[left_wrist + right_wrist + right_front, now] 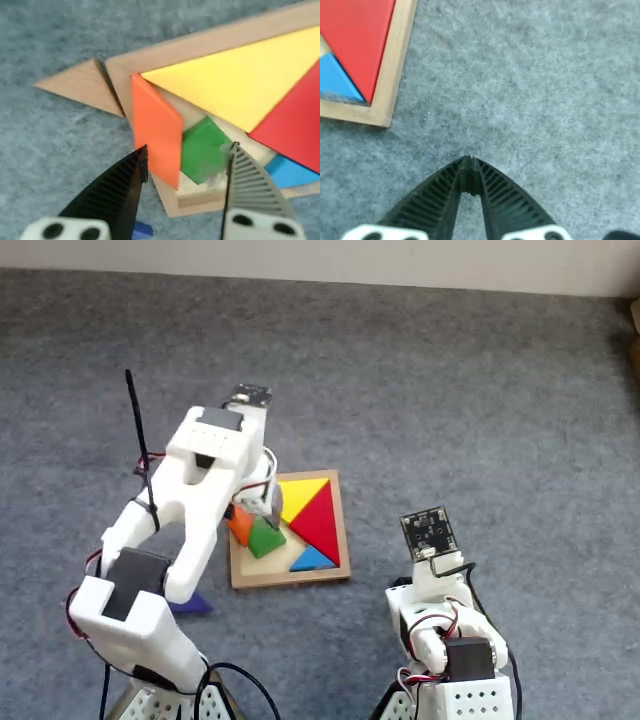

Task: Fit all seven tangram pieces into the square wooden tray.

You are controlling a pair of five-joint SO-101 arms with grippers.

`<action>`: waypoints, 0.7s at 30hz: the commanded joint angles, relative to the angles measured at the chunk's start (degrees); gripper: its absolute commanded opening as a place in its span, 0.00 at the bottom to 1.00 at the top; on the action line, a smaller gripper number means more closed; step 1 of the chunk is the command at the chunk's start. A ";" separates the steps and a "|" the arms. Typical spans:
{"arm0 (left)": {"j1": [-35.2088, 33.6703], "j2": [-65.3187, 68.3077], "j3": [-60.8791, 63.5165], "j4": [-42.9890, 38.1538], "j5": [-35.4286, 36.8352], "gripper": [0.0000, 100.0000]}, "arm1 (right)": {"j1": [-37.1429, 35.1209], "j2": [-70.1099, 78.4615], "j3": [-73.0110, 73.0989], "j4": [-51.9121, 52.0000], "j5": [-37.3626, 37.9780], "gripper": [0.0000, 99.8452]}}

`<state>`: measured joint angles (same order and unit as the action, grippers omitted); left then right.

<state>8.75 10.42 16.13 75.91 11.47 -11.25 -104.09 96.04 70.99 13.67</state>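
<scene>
The square wooden tray (pixel 342 530) lies mid-table and holds a yellow triangle (pixel 302 494), a red triangle (pixel 320 522) and a blue triangle (pixel 312 560). An orange parallelogram (pixel 156 127) lies tilted over the tray's rim, with a green piece (pixel 202 147) loose beside it inside the tray. My left gripper (pixel 188 150) hangs open just above these two, the green piece (pixel 265 538) between its fingers and untouched. A plain wood-coloured triangle (pixel 82 85) rests on the carpet against the tray's corner. A dark blue piece (pixel 190 605) lies on the carpet beside the left arm. My right gripper (pixel 469 164) is shut and empty above bare carpet.
Grey carpet covers the whole table. The tray's corner (pixel 382 107) lies a short way from the right gripper. The right arm (pixel 440 625) sits folded near the front edge. A black cable (pixel 135 420) stands up beside the left arm.
</scene>
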 commanded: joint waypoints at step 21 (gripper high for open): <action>8.22 -0.66 -5.14 8.26 -16.35 0.06 | 0.66 -0.22 7.34 0.31 0.00 0.01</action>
<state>16.48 10.42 9.89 87.08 -1.63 -11.25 -104.09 96.04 70.99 13.67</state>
